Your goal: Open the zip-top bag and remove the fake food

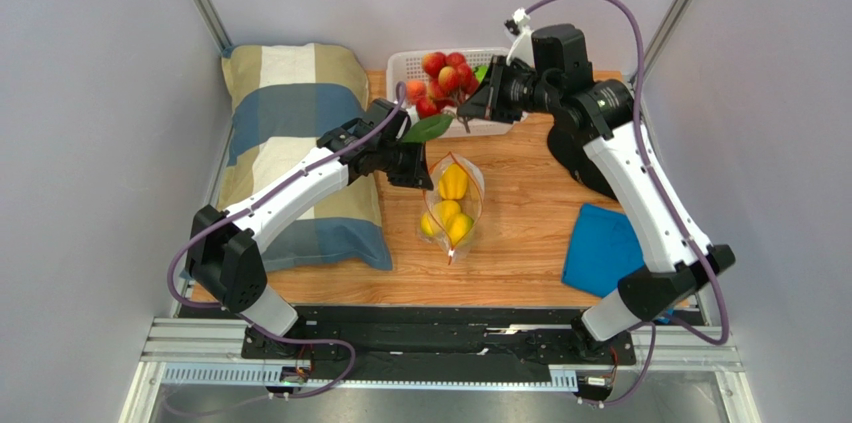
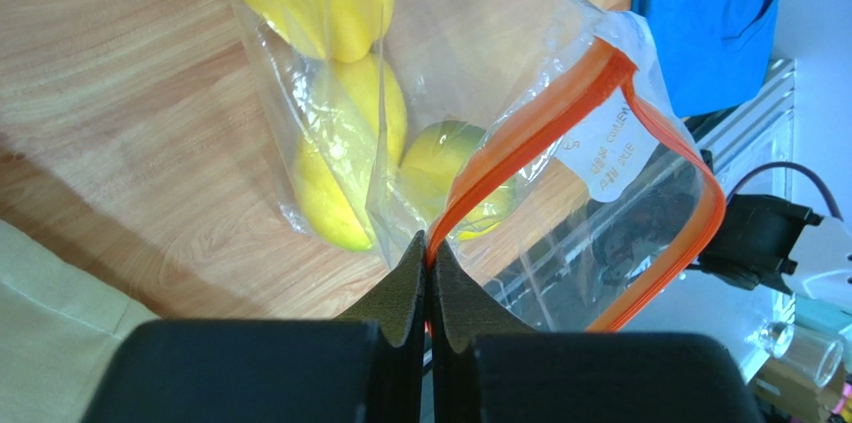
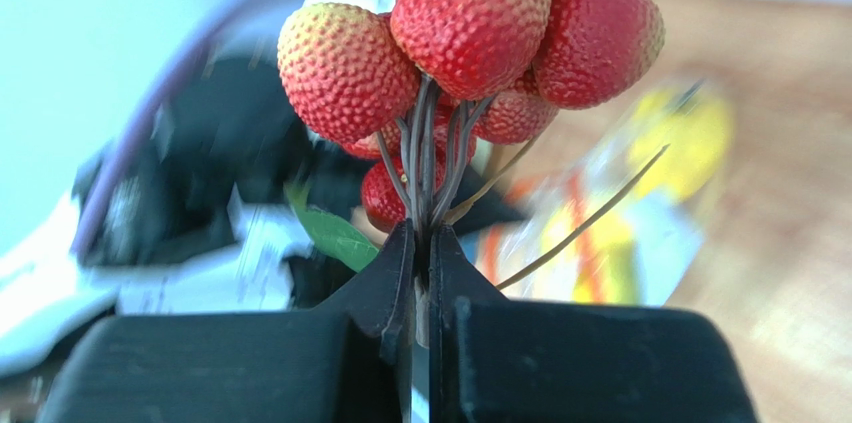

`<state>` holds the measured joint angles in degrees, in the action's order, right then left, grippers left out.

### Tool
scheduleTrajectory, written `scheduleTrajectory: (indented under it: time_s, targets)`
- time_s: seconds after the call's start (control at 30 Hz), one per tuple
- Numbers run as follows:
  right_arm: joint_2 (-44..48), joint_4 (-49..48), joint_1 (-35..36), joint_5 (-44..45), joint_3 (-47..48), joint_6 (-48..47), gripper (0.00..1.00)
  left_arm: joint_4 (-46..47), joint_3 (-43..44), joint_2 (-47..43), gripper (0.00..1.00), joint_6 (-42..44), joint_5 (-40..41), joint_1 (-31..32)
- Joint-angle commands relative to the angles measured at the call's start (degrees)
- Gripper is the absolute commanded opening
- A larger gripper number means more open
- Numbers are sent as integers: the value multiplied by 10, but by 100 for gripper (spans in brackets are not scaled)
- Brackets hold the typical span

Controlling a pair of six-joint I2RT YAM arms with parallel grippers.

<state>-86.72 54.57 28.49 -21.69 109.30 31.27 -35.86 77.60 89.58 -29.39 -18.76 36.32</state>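
Left gripper (image 2: 428, 255), clamped tight, pinches the bag (image 2: 470, 53) by its orange edge; right gripper (image 3: 421, 248), farther right, grips the berries (image 3: 470, 18) by their stems near the basket (image 1: 400, 64).

Left arm stretched forward and inward; left claw (image 2: 428, 243) pinched fully shut on zip-top bag (image 2: 530, 123) at its mouth edge. Right arm reaches far forward, wrist turned leftward; right claw (image 3: 420, 238) clamped on fake food (image 3: 470, 13) stems.
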Motion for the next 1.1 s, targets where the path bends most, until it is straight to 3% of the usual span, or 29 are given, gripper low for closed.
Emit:
scheduleTrajectory:
  time_s: [0.0, 0.2, 0.47, 0.57, 0.6, 0.63, 0.7, 0.77, 0.93, 1.03, 1.07]
  targets:
    - [-84, -83, -47, 89, 37, -15, 0, -2, -14, -29, 0, 15, -4, -4]
    - [-241, -128, -85, 139, 81, -69, 0, 21, -17, -45, 0, 6, -31, -3]
    - [-380, -126, -115, 159, 152, -112, 2, 25, 12, -30, 0, -4, -52, -4]
    - [-412, -112, -121, 163, 181, -121, 18, 28, 21, -20, 0, -5, -63, -3]
    - [-415, -103, -123, 164, 189, -122, 30, 29, 24, -18, 0, -6, -65, -4]
    - [-419, -97, -124, 166, 202, -125, 36, 31, 26, -14, 0, -7, -66, -3]
    - [-419, -66, -124, 170, 217, -127, 52, 35, 29, -11, 0, -9, -67, -4]
    - [-408, -35, -125, 172, 238, -131, 61, 39, 33, -4, 0, -14, -71, -3]
    - [-319, 79, -121, 159, 185, -118, 62, 43, 41, 4, 0, -13, -71, -3]
    - [-191, 77, -100, 147, 60, -124, 61, 43, 39, 9, 0, -10, -68, -3]
    - [-160, 71, -83, 143, 23, -125, 56, 46, 38, 9, 0, -12, -68, -3]
